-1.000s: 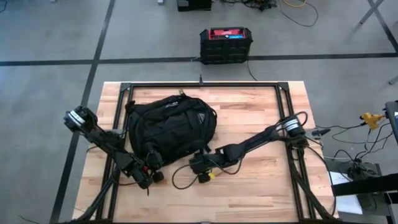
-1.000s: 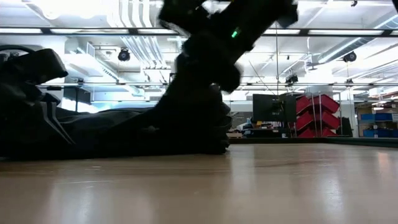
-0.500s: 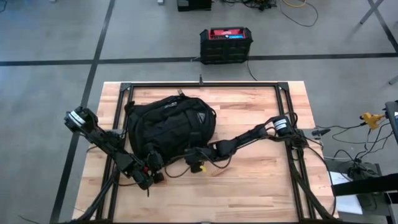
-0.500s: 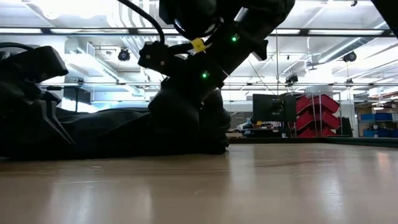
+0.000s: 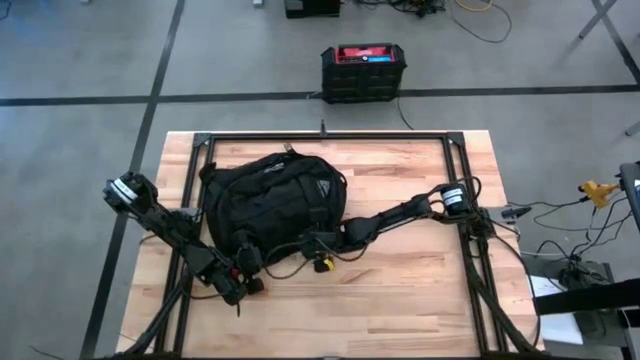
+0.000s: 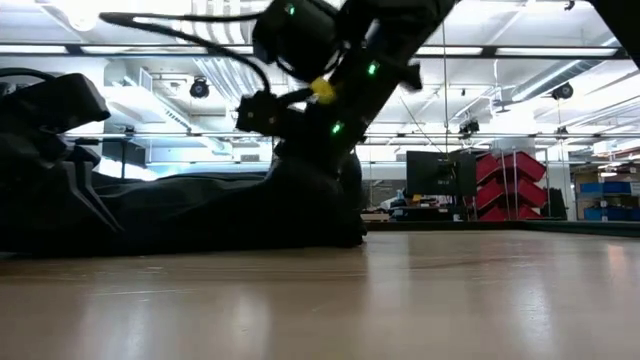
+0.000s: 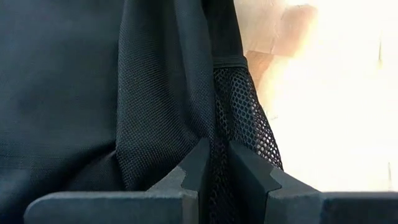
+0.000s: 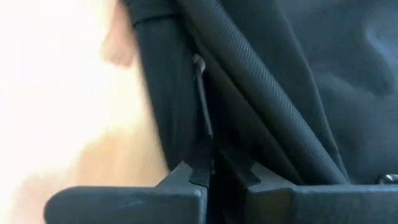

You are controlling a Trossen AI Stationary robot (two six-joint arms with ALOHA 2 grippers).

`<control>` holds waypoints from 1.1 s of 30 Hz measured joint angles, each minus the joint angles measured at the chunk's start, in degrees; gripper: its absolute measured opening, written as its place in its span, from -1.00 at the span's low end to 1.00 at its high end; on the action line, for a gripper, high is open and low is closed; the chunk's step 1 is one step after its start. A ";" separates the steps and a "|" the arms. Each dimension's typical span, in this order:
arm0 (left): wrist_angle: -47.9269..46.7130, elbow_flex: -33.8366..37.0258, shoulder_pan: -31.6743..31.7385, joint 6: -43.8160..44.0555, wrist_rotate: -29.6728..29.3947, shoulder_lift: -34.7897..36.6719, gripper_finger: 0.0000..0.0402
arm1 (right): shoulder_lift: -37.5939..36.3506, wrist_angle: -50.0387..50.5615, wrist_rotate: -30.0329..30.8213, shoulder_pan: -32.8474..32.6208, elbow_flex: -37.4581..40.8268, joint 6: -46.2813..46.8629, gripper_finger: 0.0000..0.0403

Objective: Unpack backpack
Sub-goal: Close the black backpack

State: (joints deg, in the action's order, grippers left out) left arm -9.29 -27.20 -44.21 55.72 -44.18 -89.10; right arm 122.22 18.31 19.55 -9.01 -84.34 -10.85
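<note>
Since half a second ago we see the right hand [image 5: 300,250] has pushed further in against the near edge of the backpack [image 5: 275,205]; a second ago it was already close to that edge. The left hand [image 5: 243,272] has not shifted from the backpack's near left corner.

The backpack lies flat on the far left part of the pale planked tabletop [image 5: 420,300], rounded and soft, in black woven fabric with a small pale triangular logo towards its right side. In the low view it is a slumped dark mound [image 6: 150,215] with the right arm coming down onto its right end.

The left hand is nearly closed, its two dark fingers [image 7: 186,171] pinching a fold of open black mesh and finer knit cloth of the backpack [image 7: 62,81]. The right hand's fingers [image 8: 186,177] are likewise drawn almost together around a thin dark strip at a ribbed webbing strap of the backpack [image 8: 298,74].

Beyond the tabletop, a hard black box with a red top [image 5: 364,70] sits on the floor.
</note>
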 joint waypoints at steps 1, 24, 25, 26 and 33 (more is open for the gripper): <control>-0.05 0.00 -0.03 -0.14 0.16 0.01 -0.78 | -0.15 1.23 0.00 -0.39 -0.46 -0.31 -0.99; 0.99 0.09 -0.63 0.34 -0.17 -0.13 -0.78 | 2.33 -4.54 -4.03 0.47 -2.38 -7.20 -0.15; 1.07 0.09 -0.63 0.34 -0.26 -0.13 -0.78 | 3.14 -4.64 -4.71 0.73 -2.39 -7.54 -0.15; 1.12 0.09 -0.63 0.34 -0.25 -0.13 -0.78 | 3.84 -4.99 -4.77 0.79 -2.50 -7.74 -0.16; 1.13 0.09 -0.66 0.25 -0.27 -0.13 -0.78 | 6.11 -5.19 -7.19 1.49 -2.67 -6.94 -0.53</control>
State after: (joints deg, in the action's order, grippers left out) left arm -8.15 -27.11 -44.86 55.97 -44.45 -89.23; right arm 128.33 13.12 12.36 -7.52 -87.01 -17.79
